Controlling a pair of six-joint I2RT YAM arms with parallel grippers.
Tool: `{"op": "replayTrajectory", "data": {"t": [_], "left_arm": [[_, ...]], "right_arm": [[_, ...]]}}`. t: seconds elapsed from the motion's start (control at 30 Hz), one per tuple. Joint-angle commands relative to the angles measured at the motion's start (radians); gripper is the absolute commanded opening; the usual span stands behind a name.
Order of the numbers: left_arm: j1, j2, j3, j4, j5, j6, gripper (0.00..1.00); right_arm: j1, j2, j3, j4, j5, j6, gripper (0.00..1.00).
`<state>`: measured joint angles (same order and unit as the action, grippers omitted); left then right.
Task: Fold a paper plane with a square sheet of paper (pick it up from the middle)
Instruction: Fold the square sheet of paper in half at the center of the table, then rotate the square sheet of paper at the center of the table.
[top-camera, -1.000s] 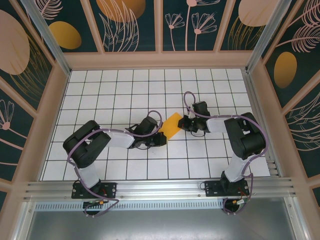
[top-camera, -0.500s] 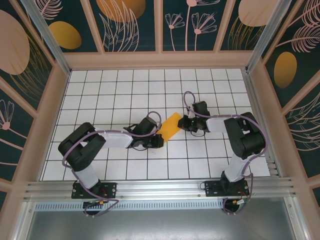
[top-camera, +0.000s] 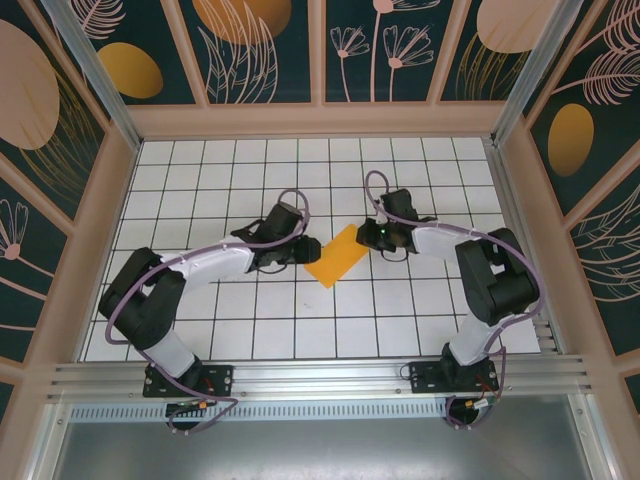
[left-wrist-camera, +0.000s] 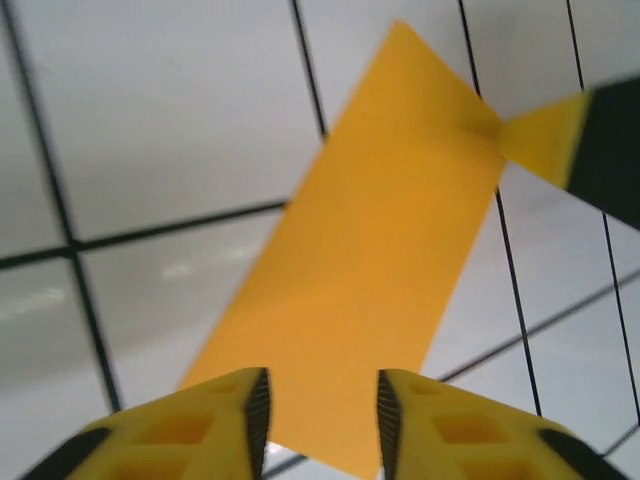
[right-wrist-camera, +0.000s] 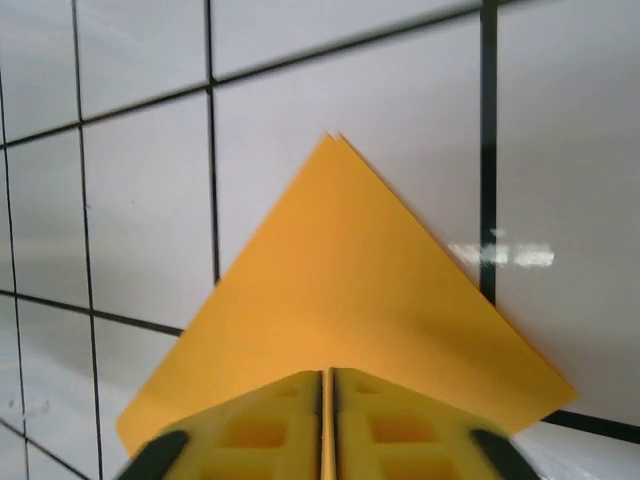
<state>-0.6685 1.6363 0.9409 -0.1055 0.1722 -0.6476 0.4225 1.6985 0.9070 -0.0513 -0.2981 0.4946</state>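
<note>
The square sheet of paper (top-camera: 337, 256) is orange-yellow, folded into a narrow rectangle, and lies slantwise at the middle of the white grid table (top-camera: 250, 170). My left gripper (top-camera: 303, 250) is at its left end. In the left wrist view it (left-wrist-camera: 323, 405) is open, with the sheet (left-wrist-camera: 370, 260) beyond and below the gap. My right gripper (top-camera: 372, 236) holds the sheet's upper right end. In the right wrist view it (right-wrist-camera: 327, 390) is shut on the edge of the folded sheet (right-wrist-camera: 340, 290). A paper plane is out of view.
Patterned walls (top-camera: 320, 50) with a wooden ledge close the table on three sides. An aluminium rail (top-camera: 320, 378) runs along the near edge by both arm bases. The right gripper's yellow fingertip (left-wrist-camera: 545, 140) shows at the sheet's far corner in the left wrist view.
My left gripper has opened and let go of the paper, and the left arm has swung farther from the near edge. The right gripper has shifted slightly away, still on the paper.
</note>
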Motion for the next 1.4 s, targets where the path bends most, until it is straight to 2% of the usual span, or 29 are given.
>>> {"op": "replayTrajectory", "data": {"t": [0.0,0.13,0.37,0.53,0.63,0.8,0.87,0.93,1.03,1.1,1.2,1.37], "left_arm": [[0.041,-0.027,0.0,0.005,-0.067,-0.019,0.45],[0.089,-0.039,-0.026,0.043,-0.086,-0.045,0.53],[0.139,-0.038,-0.063,0.073,-0.067,-0.072,0.61],[0.164,-0.05,-0.087,0.086,-0.059,-0.071,0.64],[0.169,-0.061,-0.096,0.09,-0.066,-0.065,0.66],[0.177,-0.076,-0.107,0.079,-0.106,-0.062,0.7],[0.179,-0.079,-0.115,0.084,-0.108,-0.066,0.72],[0.179,-0.08,-0.123,0.09,-0.106,-0.075,0.73],[0.179,-0.082,-0.135,0.098,-0.098,-0.088,0.76],[0.179,-0.085,-0.14,0.098,-0.092,-0.092,0.77],[0.179,-0.104,-0.145,0.097,-0.081,-0.084,0.77],[0.179,-0.13,-0.162,0.11,-0.103,-0.084,0.85]], "right_arm": [[0.075,-0.036,0.062,-0.105,0.222,0.044,0.24],[0.119,0.02,0.122,-0.166,0.391,0.133,0.42],[0.172,0.152,0.226,-0.226,0.454,0.195,0.53],[0.191,0.219,0.263,-0.25,0.455,0.201,0.54],[0.198,0.25,0.268,-0.233,0.424,0.153,0.54],[0.191,0.319,0.285,-0.16,0.248,-0.089,0.5],[0.19,0.332,0.305,-0.151,0.213,-0.167,0.49],[0.183,0.339,0.323,-0.138,0.185,-0.222,0.49],[0.153,0.344,0.353,-0.101,0.076,-0.262,0.49],[0.141,0.345,0.377,-0.087,0.041,-0.256,0.49],[0.131,0.329,0.445,-0.165,0.035,-0.153,0.47],[0.157,0.194,0.37,-0.198,0.175,-0.003,0.52]]}}
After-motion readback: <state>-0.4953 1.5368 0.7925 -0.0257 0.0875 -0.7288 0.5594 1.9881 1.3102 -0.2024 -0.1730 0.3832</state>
